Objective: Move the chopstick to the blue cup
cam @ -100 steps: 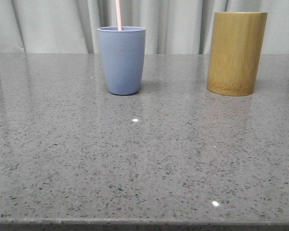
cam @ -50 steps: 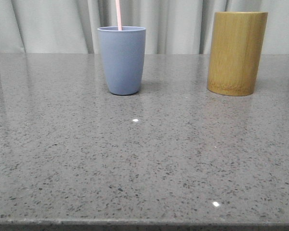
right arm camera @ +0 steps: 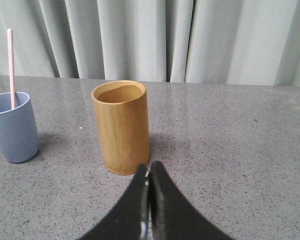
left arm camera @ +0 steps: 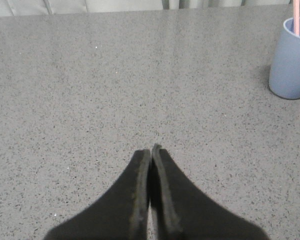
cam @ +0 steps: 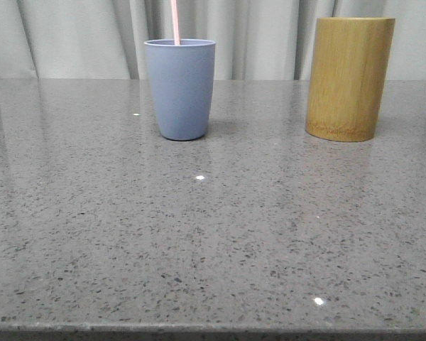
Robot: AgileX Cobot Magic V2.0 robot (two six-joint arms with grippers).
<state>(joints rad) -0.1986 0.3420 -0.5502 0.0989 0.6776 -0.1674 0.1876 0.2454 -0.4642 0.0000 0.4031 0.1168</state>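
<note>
The blue cup (cam: 179, 89) stands upright on the grey table at the back left. A thin pale pink chopstick (cam: 175, 21) stands in it and sticks up above the rim. The cup (left arm camera: 290, 59) and chopstick (left arm camera: 296, 17) also show in the left wrist view, and the cup (right arm camera: 12, 127) and chopstick (right arm camera: 11, 67) in the right wrist view. My left gripper (left arm camera: 151, 150) is shut and empty over bare table, well away from the cup. My right gripper (right arm camera: 150, 166) is shut and empty just before the bamboo cylinder. Neither gripper shows in the front view.
A tall yellow-brown bamboo cylinder (cam: 348, 78) stands at the back right; in the right wrist view its inside (right arm camera: 121, 125) looks empty. Grey curtains (cam: 255, 35) hang behind the speckled table (cam: 213, 234).
</note>
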